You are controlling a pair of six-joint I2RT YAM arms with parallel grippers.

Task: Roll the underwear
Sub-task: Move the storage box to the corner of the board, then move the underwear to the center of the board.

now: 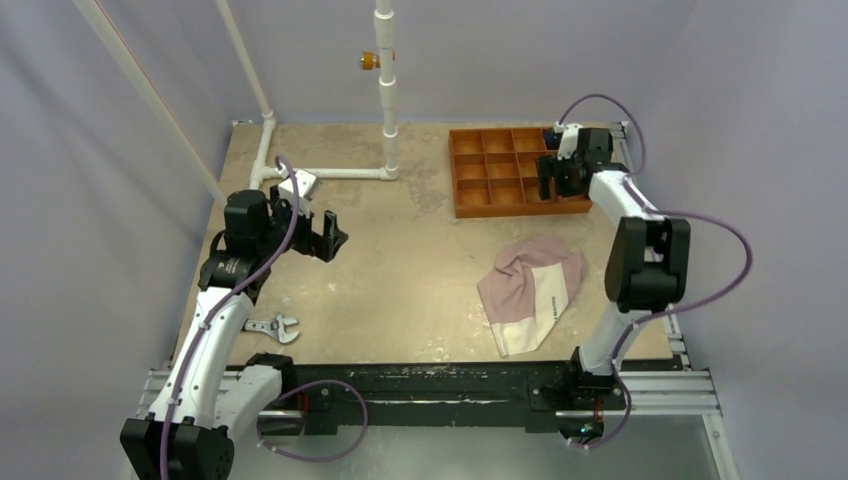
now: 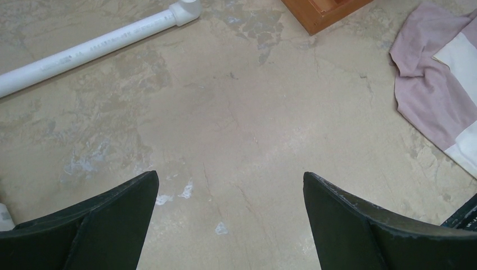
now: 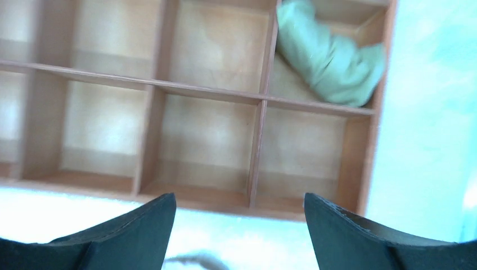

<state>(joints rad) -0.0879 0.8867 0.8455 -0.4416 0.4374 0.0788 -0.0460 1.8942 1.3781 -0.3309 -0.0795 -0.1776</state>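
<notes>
Nearest each wrist lens you see black, tapered, matte fingers (image 2: 101,230). The left gripper (image 2: 230,180) stands spread wide over bare table and holds nothing. The right gripper (image 3: 239,199) is also spread and empty, and it hangs above the tray, not over the garment.

**Task status.** Treat rolling as not yet begun. The underwear (image 1: 530,290), a soft pale dusty-pink cloth garment, lies on the table right of centre, between the tray and the near rail and close beside the right arm. Neither gripper touches it. It lies loosely crumpled, with folds at its far edge and its cream-white panel (image 1: 537,312) facing up toward the near side. No rolled edge shows. Expect that flattening, rolling and probably stowing are all left to do.

**Materials.**
- The underwear is thin and limp, so it will likely bunch rather than slide.
- The orange-brown wooden tray (image 1: 470,212) is rigid, with square compartments and thin dividers. Most of the cells you can see are bare.
- A pale olive-green cloth bundle (image 3: 329,56) fills the middle cell at the tray's right end.
- The tan tabletop (image 1: 400,290) is hard, worn and blotchy.
- A white plastic pipe (image 2: 84,53) lies smooth and round along the table's far left.
- A small metal adjustable wrench (image 1: 272,327) lies near the left arm, well apart from the underwear.
</notes>
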